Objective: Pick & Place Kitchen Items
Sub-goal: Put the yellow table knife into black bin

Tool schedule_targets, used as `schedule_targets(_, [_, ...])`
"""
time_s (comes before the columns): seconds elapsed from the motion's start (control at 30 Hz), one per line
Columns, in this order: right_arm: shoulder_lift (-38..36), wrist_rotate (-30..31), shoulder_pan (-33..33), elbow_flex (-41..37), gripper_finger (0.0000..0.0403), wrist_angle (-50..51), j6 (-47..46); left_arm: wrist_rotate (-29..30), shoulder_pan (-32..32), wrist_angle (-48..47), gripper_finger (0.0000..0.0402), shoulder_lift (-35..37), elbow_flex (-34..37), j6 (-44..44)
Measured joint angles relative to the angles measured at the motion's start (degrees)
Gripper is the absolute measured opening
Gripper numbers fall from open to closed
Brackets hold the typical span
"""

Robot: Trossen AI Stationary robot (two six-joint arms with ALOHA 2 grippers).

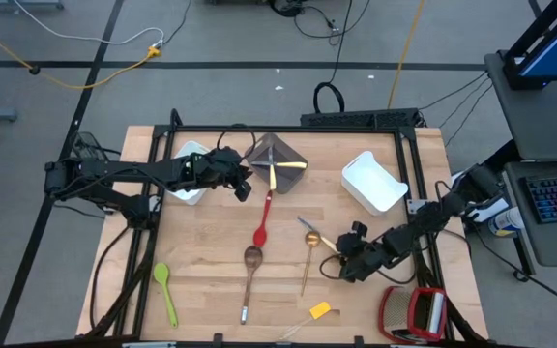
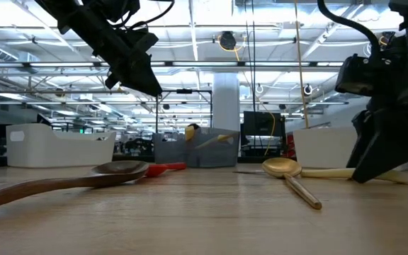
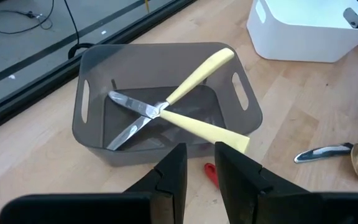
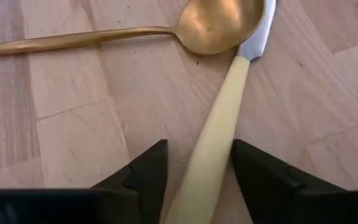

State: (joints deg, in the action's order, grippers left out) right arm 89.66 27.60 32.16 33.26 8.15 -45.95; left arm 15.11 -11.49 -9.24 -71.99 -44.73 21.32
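A pale-handled knife (image 4: 219, 118) lies on the table with its blade under the gold spoon's bowl (image 4: 219, 25). My right gripper (image 4: 197, 155) (image 1: 341, 257) is low over it, open, slanting down, one finger on each side of the handle. My left gripper (image 3: 201, 168) (image 1: 248, 188) hangs open and empty above the red spoon's handle end (image 3: 211, 175), beside the grey bin (image 3: 95, 134), which holds two pale-handled knives (image 3: 185, 102). A red spoon (image 1: 262, 224), a wooden spoon (image 1: 249, 271), a green spoon (image 1: 165, 292) and a small yellow piece (image 1: 319, 310) lie flat on the table. My right gripper's fingers stand on either side of the knife's pale handle (image 4: 197, 180), toward its free end, lying across it and slanting down from the table's right. A gap shows on one side. I cannot tell whether the other finger (image 4: 151, 174) touches. The knife lies flat on the table.
Two white bins stand at the back: one far left (image 1: 191, 172), one far right (image 1: 375, 182). A bulky red-and-silver object (image 1: 414, 314) sits at the near right corner. Bare wood lies between the green spoon and the wooden spoon.
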Motion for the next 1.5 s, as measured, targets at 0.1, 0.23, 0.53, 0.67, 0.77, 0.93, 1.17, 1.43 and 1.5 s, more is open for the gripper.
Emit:
schedule_targets(0.1, [0.1,-0.7,-0.8,-0.3,0.0118,1.6,-1.6,0.0,0.0,0.0,0.0085,0.0,0.0,0.0])
schedule_targets(0.23, [0.0,-0.8,-2.0,-1.2,0.0066,1.9,-2.4,0.0,0.0,0.0,0.0085,0.0,0.0,-0.2])
schedule_targets(0.53, [-2.1,-1.8,-6.8,-1.2,0.0066,3.9,-0.6,0.0,0.0,0.0,0.0085,0.0,0.0,-1.7])
schedule_targets(0.67, [-6.3,-0.5,-9.5,-0.6,0.0066,5.2,4.9,0.0,0.0,0.0,0.0085,0.0,0.0,-2.4])
schedule_targets(0.77, [-9.9,2.1,-12.1,0.4,0.0066,10.5,8.5,0.0,0.0,0.1,0.0085,0.0,0.0,-3.4])
schedule_targets(0.93, [-15.0,4.4,-17.5,5.9,0.0066,19.8,15.3,0.0,0.0,0.4,0.0085,0.0,0.0,-3.9])
schedule_targets(1.17, [-15.0,4.1,-25.5,16.6,0.0066,21.6,33.0,0.0,0.0,0.4,0.0085,0.0,0.0,-5.1])
schedule_targets(1.43, [-8.6,-0.3,-34.1,28.0,0.0066,19.6,48.3,0.0,0.0,0.4,0.0085,0.0,0.0,-6.3])
schedule_targets(1.5, [-5.0,-0.7,-35.4,31.6,0.0066,20.5,50.9,0.0,0.0,0.4,0.0085,0.0,0.0,-6.4])
